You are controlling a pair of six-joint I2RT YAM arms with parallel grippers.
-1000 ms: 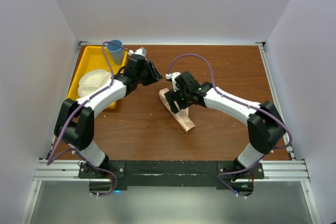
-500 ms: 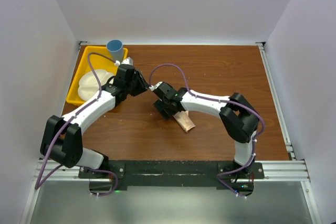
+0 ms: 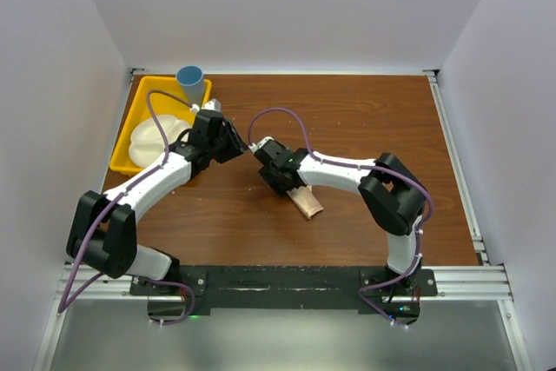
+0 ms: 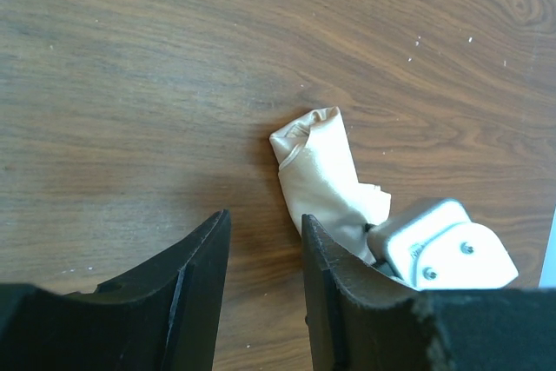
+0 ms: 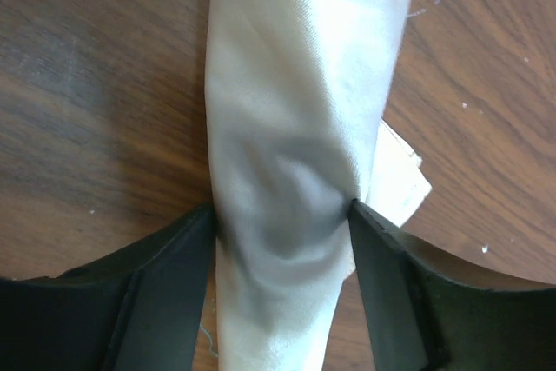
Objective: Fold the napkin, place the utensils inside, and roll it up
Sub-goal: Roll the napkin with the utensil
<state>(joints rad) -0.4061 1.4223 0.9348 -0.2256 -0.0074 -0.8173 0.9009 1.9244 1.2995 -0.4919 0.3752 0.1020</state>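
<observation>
The napkin (image 3: 307,204) lies on the wooden table as a pale peach roll, slanting from upper left to lower right. My right gripper (image 3: 277,176) sits over its upper-left half. In the right wrist view both jaws press into the sides of the napkin (image 5: 295,119), and my right gripper (image 5: 282,215) is closing on it with the cloth dimpled between the tips. My left gripper (image 3: 244,147) hovers just left of the roll's far end. In the left wrist view my left gripper (image 4: 265,225) is open over bare wood beside the napkin (image 4: 320,175). The utensils are hidden from every view.
A yellow tray (image 3: 122,147) stands at the back left and holds a white plate (image 3: 149,138). A blue cup (image 3: 190,81) stands at the tray's far corner. The two wrists are close together near the table's middle, and the right wrist's housing (image 4: 441,248) shows beside the left fingers.
My right arm has lowered onto the roll and its jaws have closed in on the cloth. My left arm has drawn back and lowered beside the roll's far end.
</observation>
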